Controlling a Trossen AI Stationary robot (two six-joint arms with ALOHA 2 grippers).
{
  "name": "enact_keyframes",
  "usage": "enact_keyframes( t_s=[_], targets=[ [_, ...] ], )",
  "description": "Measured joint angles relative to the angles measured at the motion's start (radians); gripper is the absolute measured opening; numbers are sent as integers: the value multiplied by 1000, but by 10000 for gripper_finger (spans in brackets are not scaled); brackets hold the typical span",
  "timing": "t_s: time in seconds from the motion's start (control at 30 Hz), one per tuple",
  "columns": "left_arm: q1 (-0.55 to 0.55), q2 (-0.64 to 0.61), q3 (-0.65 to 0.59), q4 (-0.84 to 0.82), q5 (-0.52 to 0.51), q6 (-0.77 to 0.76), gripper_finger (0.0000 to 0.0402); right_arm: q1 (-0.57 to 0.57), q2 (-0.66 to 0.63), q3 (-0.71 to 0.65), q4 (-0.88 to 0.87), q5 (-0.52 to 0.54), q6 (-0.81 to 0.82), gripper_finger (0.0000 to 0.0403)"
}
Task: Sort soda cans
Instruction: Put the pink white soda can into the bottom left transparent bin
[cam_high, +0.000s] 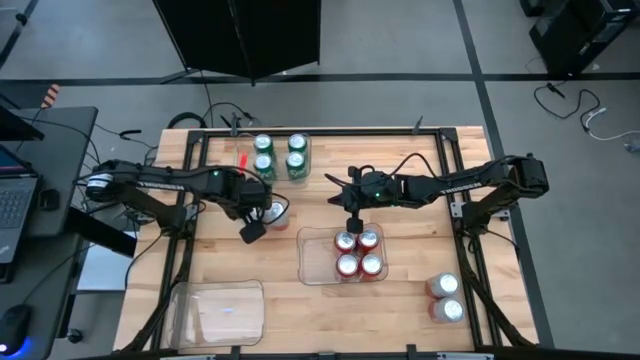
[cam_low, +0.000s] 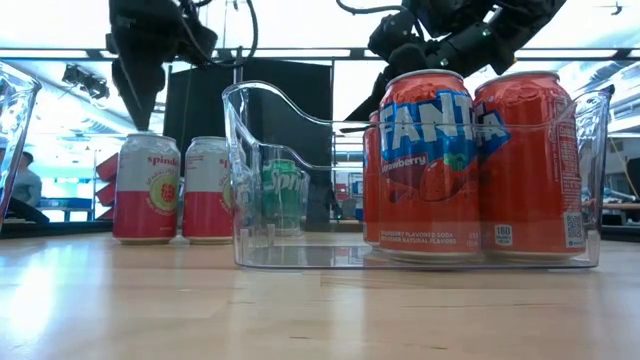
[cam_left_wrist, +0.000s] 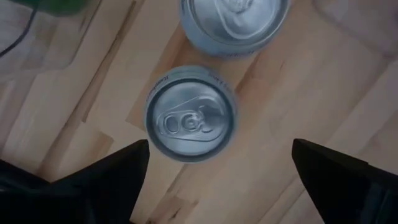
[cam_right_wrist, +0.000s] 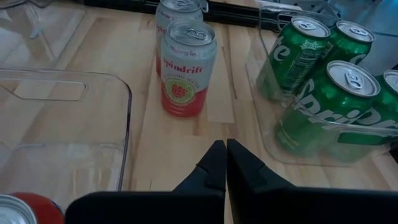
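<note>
Two silver-white cans (cam_high: 272, 212) stand upright side by side on the table left of centre; in the low view they are pink-banded (cam_low: 147, 188). My left gripper (cam_left_wrist: 219, 149) hovers open above them, pointing down, its fingers standing wide on either side of the nearer can's top (cam_left_wrist: 189, 114) without touching it. My right gripper (cam_high: 352, 222) is shut and holds nothing, just past the far edge of the clear tray (cam_high: 318, 255) that holds several red cans (cam_low: 430, 165). Several green cans (cam_high: 280, 157) stand in a tray at the far edge. Two more silver-white cans (cam_high: 445, 298) stand near the right front corner.
A clear tray with nothing in it (cam_high: 218, 312) sits at the near left of the table. A dark metal frame (cam_high: 452, 160) runs along the table's edges. Bare wood lies between the red-can tray and the two cans at the right.
</note>
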Motion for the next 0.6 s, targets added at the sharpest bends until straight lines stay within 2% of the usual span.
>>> enact_keyframes(
  t_s=[0.47, 0.6],
  targets=[
    [86, 0, -85, 131, -18, 91, 400, 1, 0, 0, 0, -51, 8, 1],
    [105, 0, -118, 137, 32, 91, 400, 1, 0, 1, -6, -51, 8, 1]
  ],
)
